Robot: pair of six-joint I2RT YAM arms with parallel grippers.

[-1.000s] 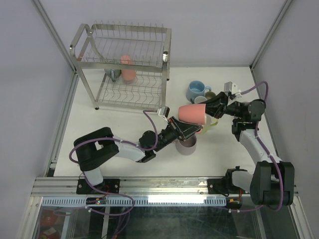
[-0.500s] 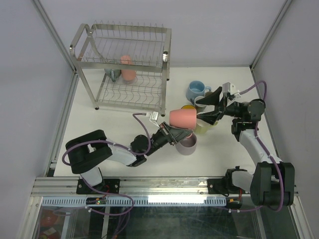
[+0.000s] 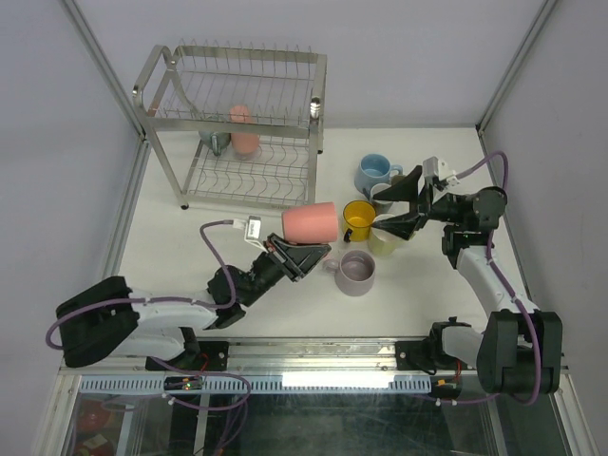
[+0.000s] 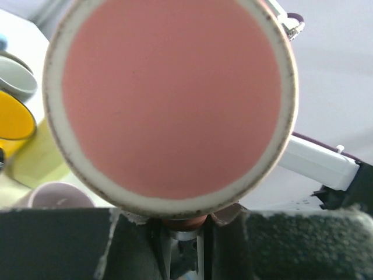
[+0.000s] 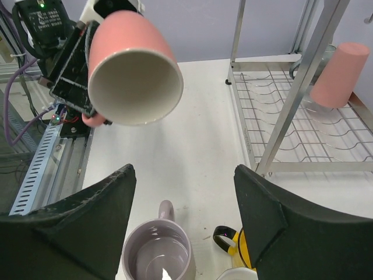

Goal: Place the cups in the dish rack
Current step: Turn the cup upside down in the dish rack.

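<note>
Left wrist view shows the left gripper (image 4: 183, 224) clenched on a salmon pink ceramic mug (image 4: 169, 99), apparently by its handle, held above the white table (image 3: 190, 237); the right gripper (image 5: 183, 175) stands spread and empty, a pale cream-yellow ceramic mug (image 5: 157, 254) just below its jaws, a yellow ceramic mug (image 3: 359, 218) beside, a light blue ceramic mug (image 3: 377, 174) beyond; well ahead of the left jaws, the two-tier chrome wire dish rack (image 3: 275, 176) holds only a second salmon pink mug (image 3: 245, 138) and a grey mug (image 3: 217, 142) on its lower shelf; most of the loading looks undone.
</note>
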